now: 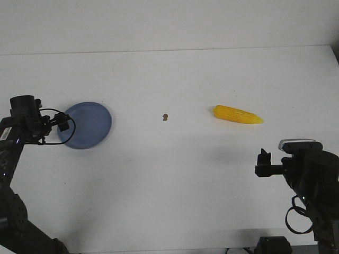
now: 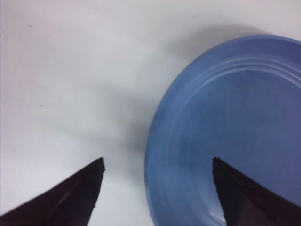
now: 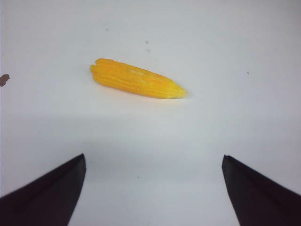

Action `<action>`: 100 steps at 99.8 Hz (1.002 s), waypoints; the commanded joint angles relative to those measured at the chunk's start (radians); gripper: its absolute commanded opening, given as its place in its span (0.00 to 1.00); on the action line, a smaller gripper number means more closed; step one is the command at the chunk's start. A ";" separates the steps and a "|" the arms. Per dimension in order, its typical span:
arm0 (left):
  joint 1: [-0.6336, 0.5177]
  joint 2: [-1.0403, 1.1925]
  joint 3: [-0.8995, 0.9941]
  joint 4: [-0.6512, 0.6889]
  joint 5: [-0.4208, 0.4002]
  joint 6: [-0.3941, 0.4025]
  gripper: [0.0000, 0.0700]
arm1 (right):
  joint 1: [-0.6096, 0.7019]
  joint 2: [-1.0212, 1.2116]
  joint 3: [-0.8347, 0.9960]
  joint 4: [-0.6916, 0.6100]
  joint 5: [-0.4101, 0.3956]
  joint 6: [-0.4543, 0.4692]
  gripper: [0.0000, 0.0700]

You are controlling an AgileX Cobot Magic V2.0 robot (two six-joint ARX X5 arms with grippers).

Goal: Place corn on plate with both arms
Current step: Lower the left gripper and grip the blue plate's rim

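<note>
The yellow corn [image 1: 237,114] lies flat on the white table at the right, its pointed tip toward the right edge. The right wrist view shows the corn [image 3: 136,80] well ahead of my right gripper [image 3: 154,156], which is open with only bare table between its fingers. In the front view the right gripper [image 1: 263,163] hangs nearer the table's front than the corn. The blue plate [image 1: 87,125] sits at the left, with nothing on it. My left gripper [image 1: 62,123] is open at the plate's left edge; the plate rim [image 2: 155,141] lies between its fingers.
A tiny brown speck [image 1: 165,117] lies on the table between plate and corn, also seen as a speck [image 3: 3,79] in the right wrist view. The table's back edge [image 1: 169,50] meets a pale wall.
</note>
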 commanded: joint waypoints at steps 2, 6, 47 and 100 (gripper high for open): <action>0.003 0.031 0.024 0.012 0.003 -0.008 0.68 | 0.000 0.004 0.015 0.009 0.000 0.010 0.87; 0.003 0.036 0.024 0.017 0.003 -0.008 0.68 | 0.000 0.004 0.015 0.009 0.000 0.010 0.87; 0.003 0.083 0.024 0.029 0.003 -0.008 0.68 | 0.000 0.005 0.015 0.010 0.000 0.010 0.87; 0.002 0.138 0.024 0.020 0.025 -0.013 0.00 | 0.000 0.005 0.015 0.009 0.000 0.010 0.87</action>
